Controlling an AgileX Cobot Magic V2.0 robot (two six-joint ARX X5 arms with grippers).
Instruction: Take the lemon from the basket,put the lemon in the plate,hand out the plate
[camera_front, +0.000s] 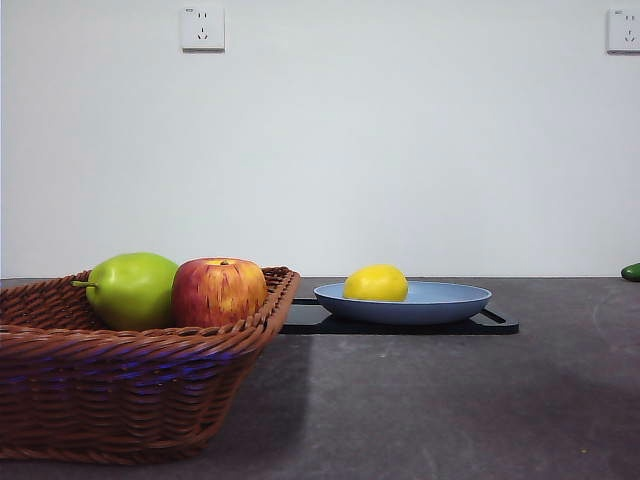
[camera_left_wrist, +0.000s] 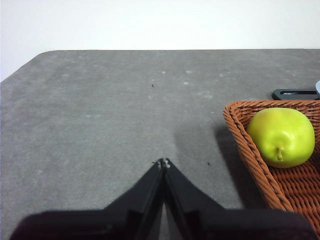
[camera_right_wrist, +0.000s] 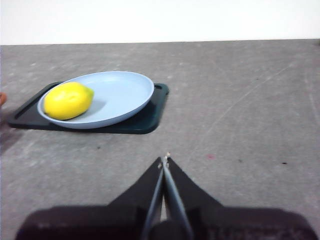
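Note:
The yellow lemon (camera_front: 376, 283) lies in the light-blue plate (camera_front: 450, 300), toward its left side. The plate rests on a flat black tray (camera_front: 495, 324). In the right wrist view the lemon (camera_right_wrist: 67, 100) and the plate (camera_right_wrist: 125, 95) lie ahead of my right gripper (camera_right_wrist: 164, 160), which is shut, empty and some way off. The brown wicker basket (camera_front: 120, 385) stands near at the left. In the left wrist view my left gripper (camera_left_wrist: 163, 162) is shut and empty over bare table beside the basket (camera_left_wrist: 250, 150). Neither gripper shows in the front view.
A green pear (camera_front: 133, 289) and a red-yellow apple (camera_front: 218, 291) sit in the basket; the pear also shows in the left wrist view (camera_left_wrist: 282, 136). A green object (camera_front: 631, 271) peeks in at the far right edge. Two wall sockets (camera_front: 202, 28) are on the wall.

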